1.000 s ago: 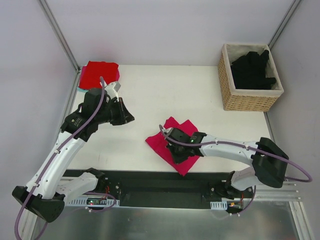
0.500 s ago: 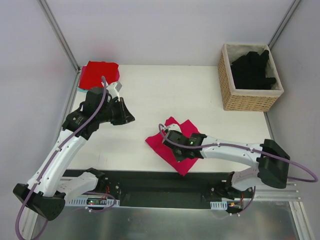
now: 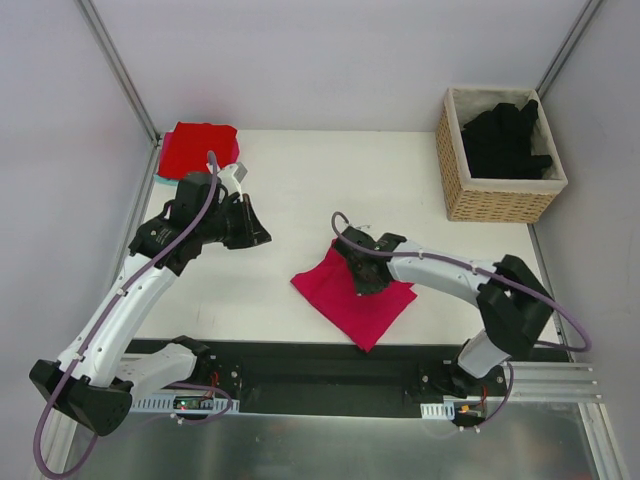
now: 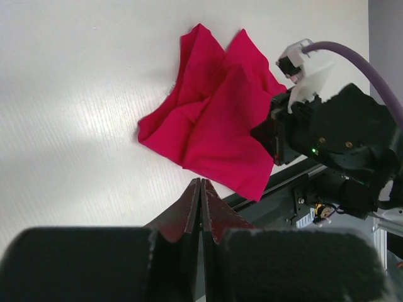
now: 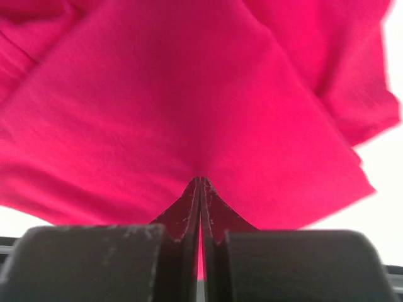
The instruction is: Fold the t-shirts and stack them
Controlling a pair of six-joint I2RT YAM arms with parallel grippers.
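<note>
Right wrist view: the right gripper (image 5: 200,180) is seen closed, the magenta t-shirt (image 5: 189,94) lying under its tips. The left gripper (image 4: 200,181) is closed, empty.

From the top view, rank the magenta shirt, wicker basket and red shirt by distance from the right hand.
1. magenta shirt, directly under the right hand, near centre.
2. wicker basket, far right corner.
3. red shirt, far left corner.

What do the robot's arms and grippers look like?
The left arm and right arm have white shells, black joints and bases, and a purple cable each. The left gripper and right gripper are black, with dark tapered fingers.
</note>
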